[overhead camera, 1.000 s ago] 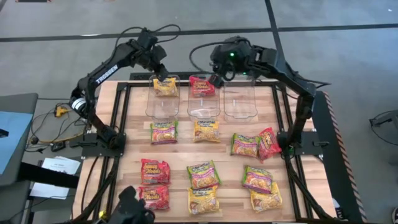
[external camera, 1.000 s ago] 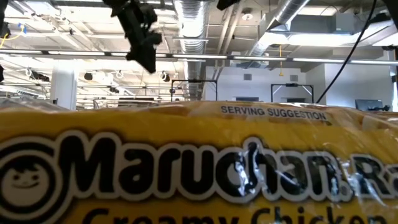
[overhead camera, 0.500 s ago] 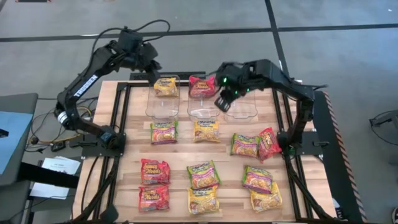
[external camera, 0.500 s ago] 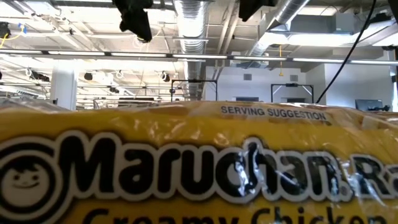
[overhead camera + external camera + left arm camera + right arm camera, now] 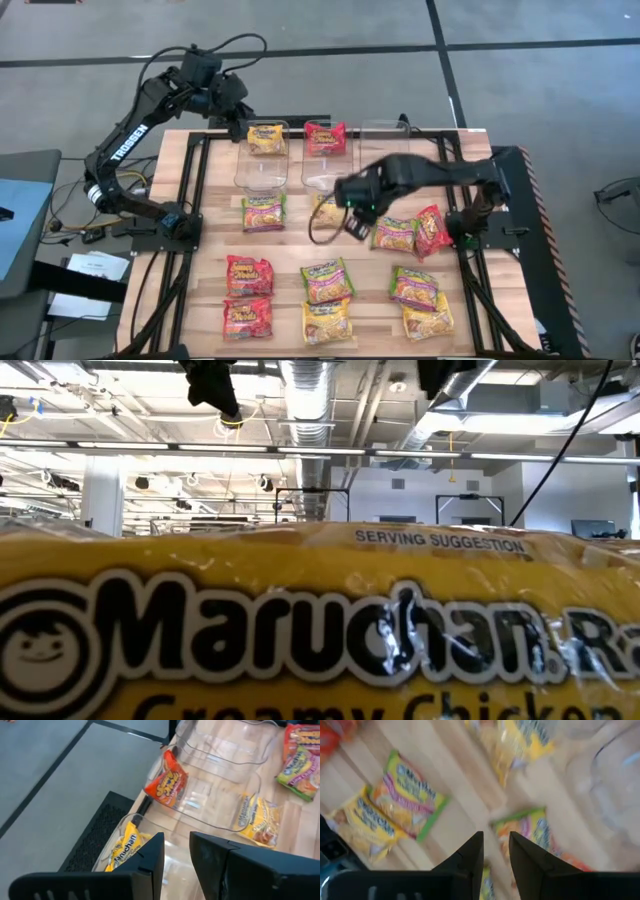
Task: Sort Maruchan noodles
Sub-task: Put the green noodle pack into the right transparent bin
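Note:
Maruchan noodles packets in yellow, red and green lie flat across the wooden table (image 5: 200, 290). One yellow packet (image 5: 265, 138) lies in the left clear bin (image 5: 258, 170) and one red packet (image 5: 326, 137) in the middle bin (image 5: 322, 175). My left gripper (image 5: 228, 96) hangs high over the far left corner, behind the left bin, open by a narrow gap (image 5: 176, 850) and holding nothing. My right gripper (image 5: 350, 205) points down over the table's middle, between a yellow packet (image 5: 328, 208) and a green one (image 5: 393, 232). It is open (image 5: 496, 845) with nothing between its fingers.
The right clear bin (image 5: 385, 150) holds nothing. A black frame (image 5: 195, 200) runs round the table. A yellow packet (image 5: 320, 630) right in front of the low camera blocks most of that view. Bare wood shows between the rows of packets.
My right gripper has come away from the middle bin toward the near edge, sinking and tipping until it points down over the table's middle; the red packet stays in that bin. My left gripper has risen and drawn back toward the far left corner; the yellow packet stays in the left bin.

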Available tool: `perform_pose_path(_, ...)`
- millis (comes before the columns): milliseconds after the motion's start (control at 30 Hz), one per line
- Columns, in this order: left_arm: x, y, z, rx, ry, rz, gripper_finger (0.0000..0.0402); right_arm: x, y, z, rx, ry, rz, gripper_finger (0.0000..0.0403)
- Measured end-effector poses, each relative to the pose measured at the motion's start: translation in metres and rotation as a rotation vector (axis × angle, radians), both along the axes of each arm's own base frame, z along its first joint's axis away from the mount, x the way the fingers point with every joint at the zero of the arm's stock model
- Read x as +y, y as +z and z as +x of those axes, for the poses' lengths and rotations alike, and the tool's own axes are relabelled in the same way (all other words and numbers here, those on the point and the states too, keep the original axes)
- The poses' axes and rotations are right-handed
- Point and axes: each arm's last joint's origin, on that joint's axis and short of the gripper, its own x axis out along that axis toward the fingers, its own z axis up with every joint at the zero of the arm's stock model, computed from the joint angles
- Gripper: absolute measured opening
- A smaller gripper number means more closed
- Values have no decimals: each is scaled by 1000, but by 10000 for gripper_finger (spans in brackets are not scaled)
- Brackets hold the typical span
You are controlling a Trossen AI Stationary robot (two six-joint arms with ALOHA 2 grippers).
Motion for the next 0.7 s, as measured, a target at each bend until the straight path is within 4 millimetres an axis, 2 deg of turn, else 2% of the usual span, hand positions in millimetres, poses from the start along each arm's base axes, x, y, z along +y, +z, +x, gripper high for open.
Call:
perform_pose_path(300,-6,0,6,-1,-32,-4,80,36,-46,-8,185,-35,8,204)
perform_pose_path(467,-11,0,11,0,-60,-4,80,41,-73,-13,272,-30,-16,239)
perform_pose_path(700,-15,0,14,1,-79,-5,80,39,-111,-23,397,-8,-47,244)
